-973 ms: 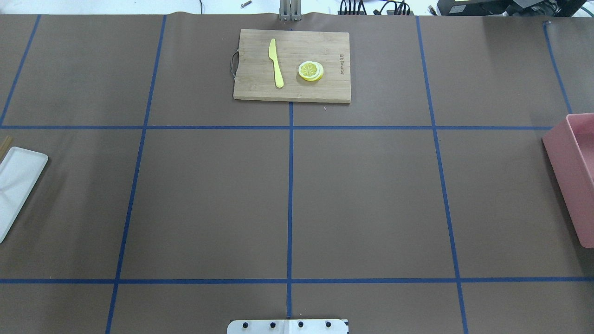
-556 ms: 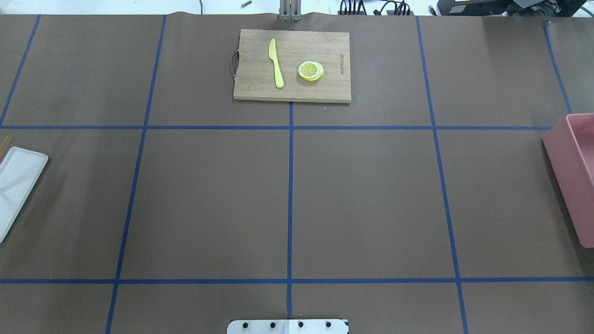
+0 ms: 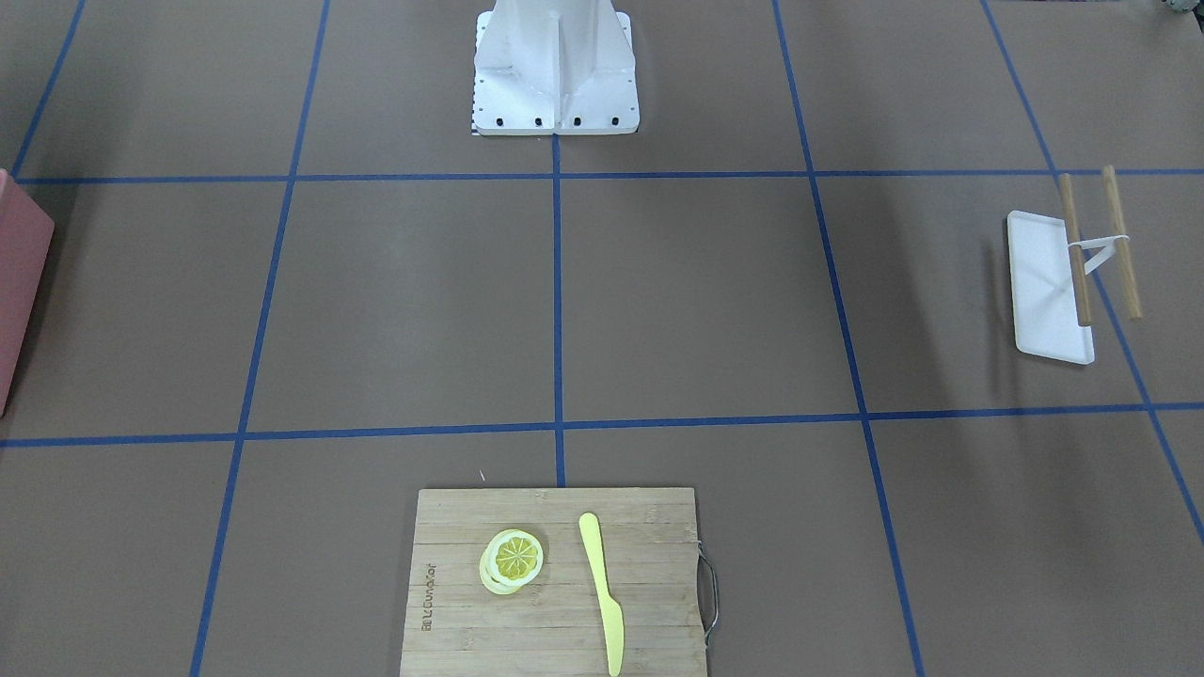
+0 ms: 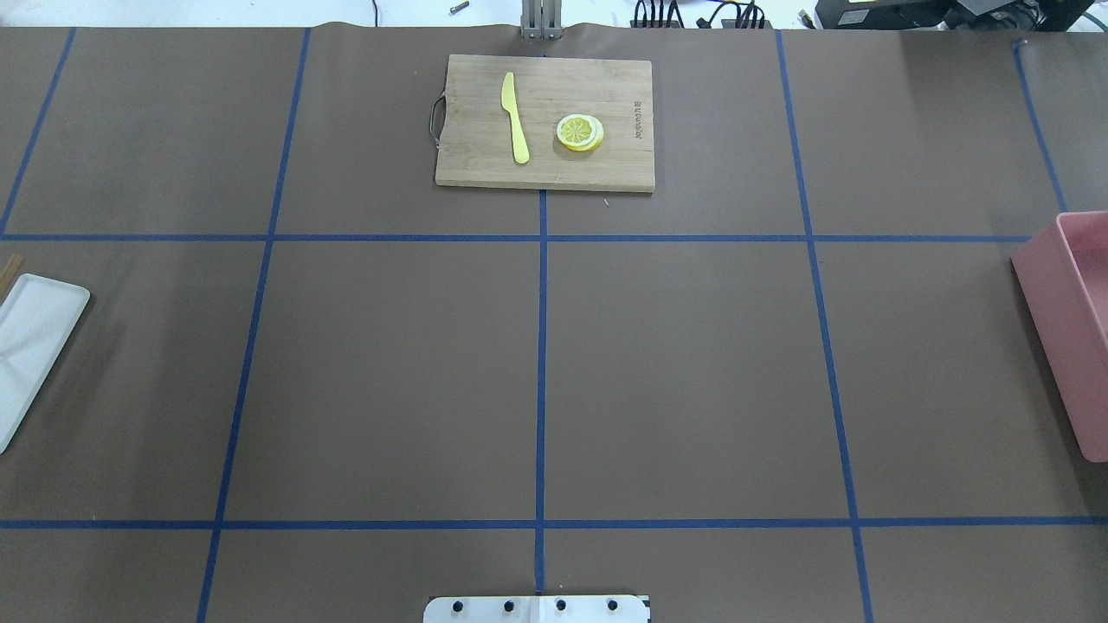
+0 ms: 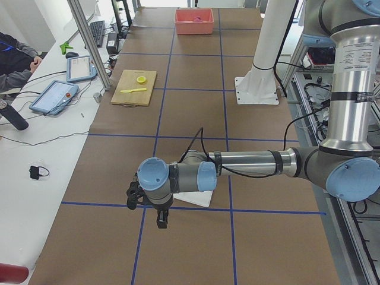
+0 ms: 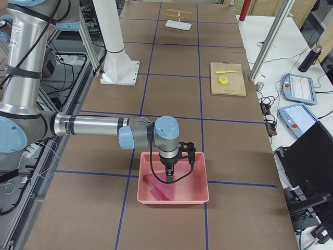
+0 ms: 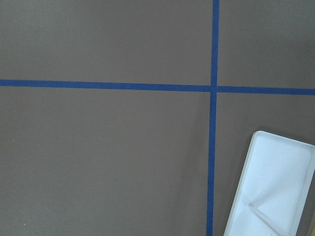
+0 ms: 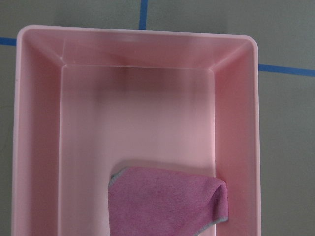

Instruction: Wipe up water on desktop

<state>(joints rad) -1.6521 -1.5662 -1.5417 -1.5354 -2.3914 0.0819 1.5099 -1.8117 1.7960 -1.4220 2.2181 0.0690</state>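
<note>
The desktop [image 4: 692, 372] is a matte brown surface with blue tape lines; I see no water on it. A pink cloth [image 8: 165, 201] lies folded in a pink bin [image 8: 37, 123] at the table's right end, also visible in the exterior right view [image 6: 156, 188]. My right gripper [image 6: 170, 176] hangs over the bin, pointing down above the cloth; I cannot tell if it is open. My left gripper [image 5: 160, 221] hovers above the desktop at the left end beside a white tray [image 7: 275, 187]; I cannot tell if it is open. No fingers show in either wrist view.
A bamboo cutting board [image 4: 485, 164] with a yellow knife [image 4: 515, 117] and lemon slices [image 4: 580, 132] lies at the far middle. Two wooden sticks [image 3: 1119, 240] run along one side of the white tray [image 3: 1039, 282]. The robot's base [image 3: 555, 66] stands at the near edge.
</note>
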